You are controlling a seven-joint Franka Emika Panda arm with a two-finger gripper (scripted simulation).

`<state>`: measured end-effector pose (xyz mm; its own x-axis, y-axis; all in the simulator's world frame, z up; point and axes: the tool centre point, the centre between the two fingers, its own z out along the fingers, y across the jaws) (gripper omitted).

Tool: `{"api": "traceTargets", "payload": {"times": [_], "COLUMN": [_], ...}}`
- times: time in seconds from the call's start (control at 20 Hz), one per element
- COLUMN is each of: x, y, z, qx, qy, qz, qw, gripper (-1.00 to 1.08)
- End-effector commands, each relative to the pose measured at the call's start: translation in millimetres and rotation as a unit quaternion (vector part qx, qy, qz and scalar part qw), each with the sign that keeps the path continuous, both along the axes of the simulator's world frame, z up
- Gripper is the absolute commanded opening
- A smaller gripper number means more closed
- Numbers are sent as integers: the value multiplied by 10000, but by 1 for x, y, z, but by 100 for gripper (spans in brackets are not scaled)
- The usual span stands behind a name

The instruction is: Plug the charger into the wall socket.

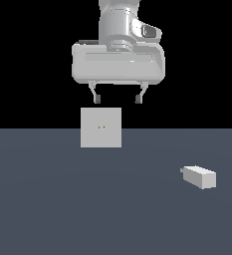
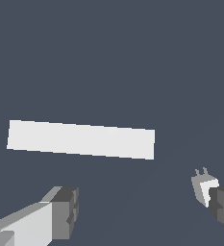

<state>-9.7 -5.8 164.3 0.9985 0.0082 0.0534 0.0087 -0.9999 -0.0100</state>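
The charger (image 1: 199, 177), a small light-grey block, lies on the dark floor at the exterior view's right; in the wrist view it (image 2: 204, 187) shows its two prongs, partly behind a fingertip. The wall socket (image 1: 101, 127), an upright light-grey square plate with two tiny holes, stands in the middle; the wrist view sees it (image 2: 80, 139) from above as a pale strip. My gripper (image 1: 117, 99) hangs high above the socket, open and empty, its fingers (image 2: 65, 211) spread wide, well away from the charger.
A flat dark grey-blue floor (image 1: 62, 199) spreads under everything, with black background behind it. Nothing else stands on it.
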Motion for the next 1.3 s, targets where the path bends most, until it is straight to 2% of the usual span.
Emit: {"api": "traceTargets", "payload": {"times": [0.0, 0.65, 1.25], "x": [-5, -38, -54], "y": [-8, -65, -110], "z": [-5, -42, -75], "qx": [3, 27, 71], "qy": [-79, -672, -1127], "qz": [60, 522, 878], "qw": [10000, 9964, 9897], "gripper": [100, 100, 100]}}
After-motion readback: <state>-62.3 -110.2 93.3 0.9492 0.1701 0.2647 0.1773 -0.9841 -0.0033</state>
